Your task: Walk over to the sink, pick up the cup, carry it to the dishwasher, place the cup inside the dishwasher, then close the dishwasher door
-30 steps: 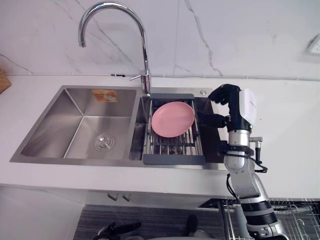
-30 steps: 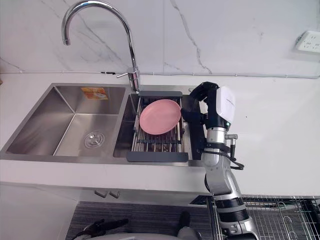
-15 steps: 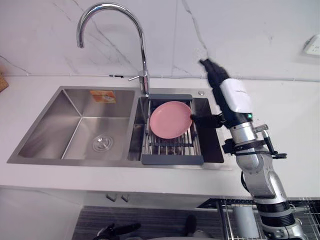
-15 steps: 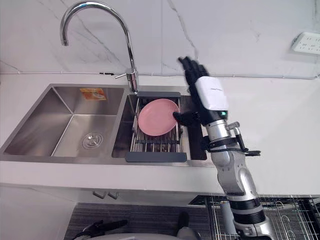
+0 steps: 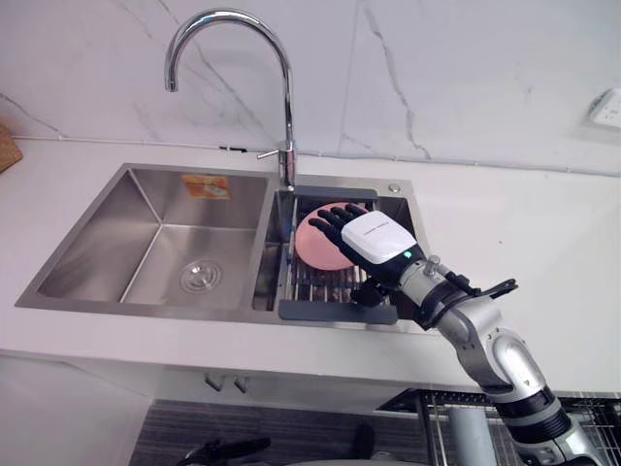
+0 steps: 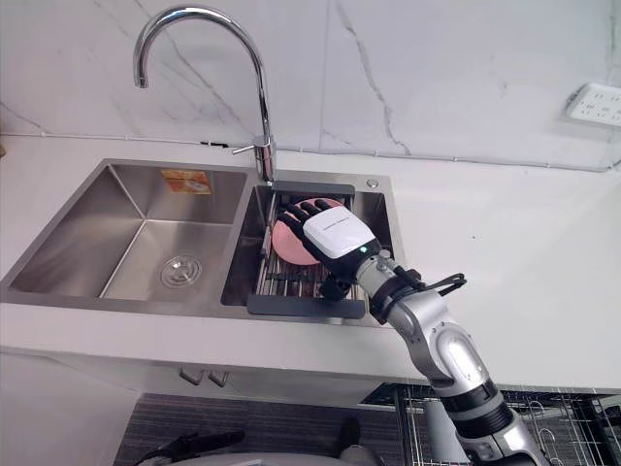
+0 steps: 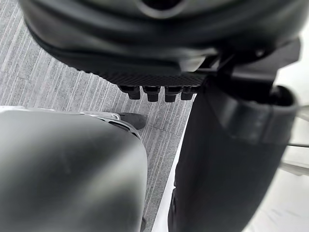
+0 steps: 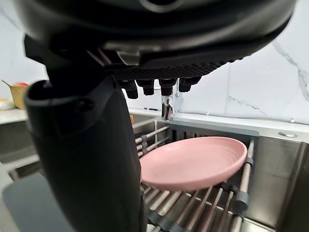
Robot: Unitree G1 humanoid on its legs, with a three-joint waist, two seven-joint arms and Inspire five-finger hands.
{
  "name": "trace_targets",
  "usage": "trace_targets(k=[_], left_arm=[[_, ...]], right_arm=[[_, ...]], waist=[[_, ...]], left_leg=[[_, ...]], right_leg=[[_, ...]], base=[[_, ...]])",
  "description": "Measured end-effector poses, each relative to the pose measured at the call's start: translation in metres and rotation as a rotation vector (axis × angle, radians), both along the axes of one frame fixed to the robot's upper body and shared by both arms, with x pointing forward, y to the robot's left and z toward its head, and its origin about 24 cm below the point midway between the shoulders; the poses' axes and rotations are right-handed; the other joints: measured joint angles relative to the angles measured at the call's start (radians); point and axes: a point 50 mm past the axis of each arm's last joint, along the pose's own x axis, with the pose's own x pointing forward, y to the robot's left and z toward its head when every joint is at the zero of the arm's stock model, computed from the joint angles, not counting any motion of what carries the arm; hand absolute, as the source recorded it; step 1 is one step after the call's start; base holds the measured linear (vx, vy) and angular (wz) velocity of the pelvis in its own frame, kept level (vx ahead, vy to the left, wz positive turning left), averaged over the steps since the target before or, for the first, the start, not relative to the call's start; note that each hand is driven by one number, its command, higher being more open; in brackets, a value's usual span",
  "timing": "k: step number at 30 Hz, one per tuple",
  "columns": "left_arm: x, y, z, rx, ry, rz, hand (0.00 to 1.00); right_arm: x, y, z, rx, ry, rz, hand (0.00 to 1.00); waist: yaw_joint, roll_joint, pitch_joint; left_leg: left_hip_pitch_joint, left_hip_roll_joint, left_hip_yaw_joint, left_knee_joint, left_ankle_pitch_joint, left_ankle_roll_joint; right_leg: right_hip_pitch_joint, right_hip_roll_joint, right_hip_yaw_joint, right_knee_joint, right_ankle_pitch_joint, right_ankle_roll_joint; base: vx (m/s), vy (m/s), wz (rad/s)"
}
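Observation:
My right hand (image 5: 376, 238) hovers palm down over the drying rack (image 5: 335, 313) in the sink's right basin, fingers straight and open, holding nothing. Beneath its fingertips (image 8: 161, 87) lies a pink plate (image 5: 312, 245), tilted on the rack's bars; the right wrist view shows the plate (image 8: 193, 162) just past the thumb (image 8: 87, 159). The hand covers the plate's right half in the eye views. My left hand (image 7: 154, 92) hangs low over grey floor with its fingers straight, empty.
A steel double sink (image 5: 155, 233) is set in a white counter (image 5: 543, 233), with a tall curved faucet (image 5: 281, 97) behind the rack. Below the counter at the right a wire dishwasher rack (image 6: 553, 417) is pulled out. A wall socket (image 6: 592, 102) sits at the far right.
My right hand was curled and upright beside the rack, then straightened its fingers and swung down and leftward over the pink plate. The camera has shifted slightly.

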Motion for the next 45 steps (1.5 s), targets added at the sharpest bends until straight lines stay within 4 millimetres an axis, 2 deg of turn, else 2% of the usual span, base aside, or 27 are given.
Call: trace_targets(k=[6,14,27,34,42,43,45], left_arm=[[0.001,0.0,0.0,-0.002,0.002,-0.001,1.0],[0.003,-0.001,0.0,-0.002,0.0,-0.002,1.0],[0.007,-0.002,0.001,-0.005,0.003,-0.003,1.0],[0.01,-0.004,0.001,-0.007,-0.002,-0.002,1.0],[0.012,-0.005,0.001,-0.007,-0.008,-0.004,1.0],[0.012,-0.005,0.001,-0.007,-0.008,-0.003,1.0],[0.013,-0.006,0.001,-0.008,-0.009,-0.004,1.0]], right_arm=[[0.006,-0.006,-0.013,-0.105,0.002,-0.074,1.0],[0.016,-0.017,-0.027,-0.132,0.028,-0.183,1.0],[0.022,-0.006,-0.039,-0.187,0.071,-0.151,1.0],[0.03,0.004,-0.042,-0.279,0.083,-0.115,1.0],[0.03,0.008,-0.046,-0.39,0.063,-0.109,1.0],[0.032,0.009,-0.048,-0.401,0.067,-0.107,0.0],[0.034,0.011,-0.05,-0.433,0.074,-0.11,0.0]], waist=[[0.005,0.0,0.0],[0.014,-0.001,-0.001],[0.028,-0.011,-0.009],[0.029,-0.017,-0.013],[0.045,-0.017,-0.013],[0.046,-0.017,-0.013],[0.047,-0.017,-0.013]], left_leg=[[-0.002,0.0,-0.003,-0.001,0.0,0.0],[-0.002,-0.001,-0.004,0.0,0.001,0.0],[-0.002,-0.001,-0.009,0.0,0.007,0.0],[-0.002,0.001,-0.021,0.0,0.008,0.0],[-0.006,0.002,-0.03,-0.001,0.012,0.0],[-0.006,0.002,-0.03,-0.002,0.012,0.0],[-0.007,0.002,-0.03,-0.002,0.012,0.0]], right_leg=[[0.0,-0.001,-0.003,0.0,0.0,0.0],[0.0,-0.001,-0.004,0.0,0.0,0.0],[0.002,-0.001,-0.01,0.0,0.0,0.0],[0.011,-0.001,-0.02,0.0,0.0,0.0],[0.011,-0.001,-0.027,0.0,0.0,-0.001],[0.011,-0.001,-0.027,0.0,0.0,-0.001],[0.011,-0.001,-0.028,0.0,0.0,-0.001]], base=[[0.0,0.0,0.01],[0.0,0.0,0.0],[0.0,0.0,0.0],[0.0,0.0,0.03],[0.0,0.0,0.02],[0.0,0.0,0.0],[0.0,0.0,0.0]])
